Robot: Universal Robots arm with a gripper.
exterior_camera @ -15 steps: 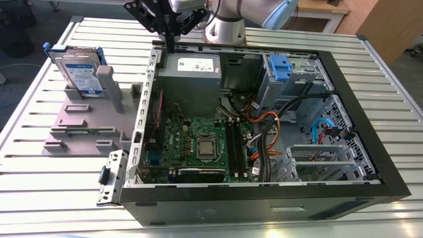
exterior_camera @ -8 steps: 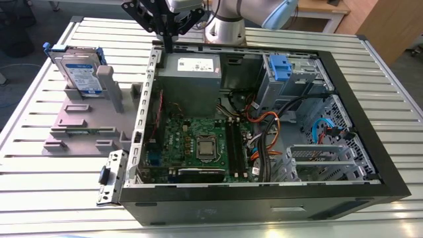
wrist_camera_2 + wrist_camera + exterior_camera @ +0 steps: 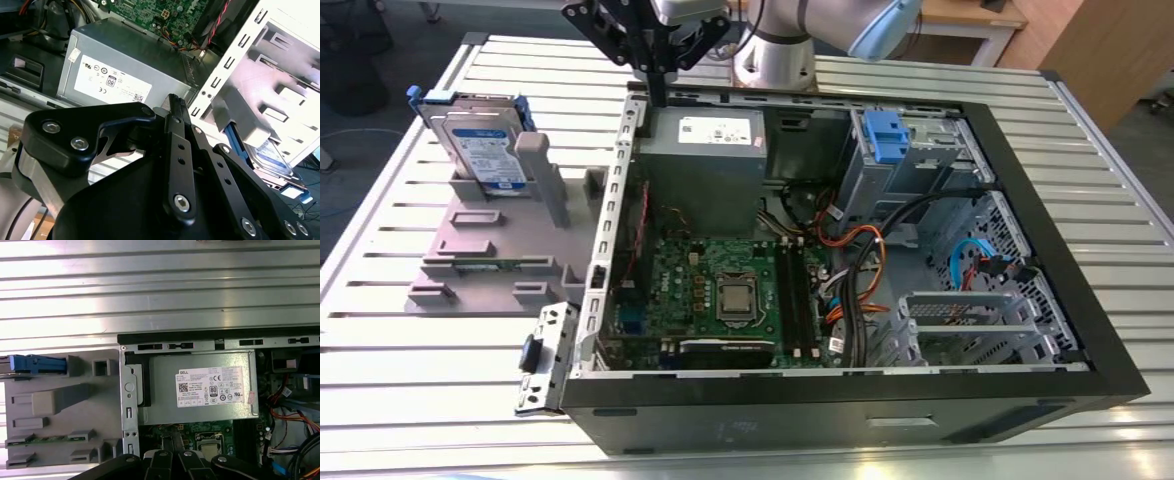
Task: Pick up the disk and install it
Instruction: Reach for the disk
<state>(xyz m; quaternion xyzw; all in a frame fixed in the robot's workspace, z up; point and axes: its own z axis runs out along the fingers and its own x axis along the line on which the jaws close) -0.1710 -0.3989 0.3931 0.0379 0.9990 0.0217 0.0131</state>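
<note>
The gripper (image 3: pixel 655 88) hangs over the rear edge of the open computer case (image 3: pixel 854 405), just above the grey power supply (image 3: pixel 707 160), its fingers drawn together into one narrow tip and holding nothing. Well apart, at the exterior view's left, the disk (image 3: pixel 480 148) stands upright in the grey stand (image 3: pixel 494 245) on the slatted metal table (image 3: pixel 427 400)
</note>
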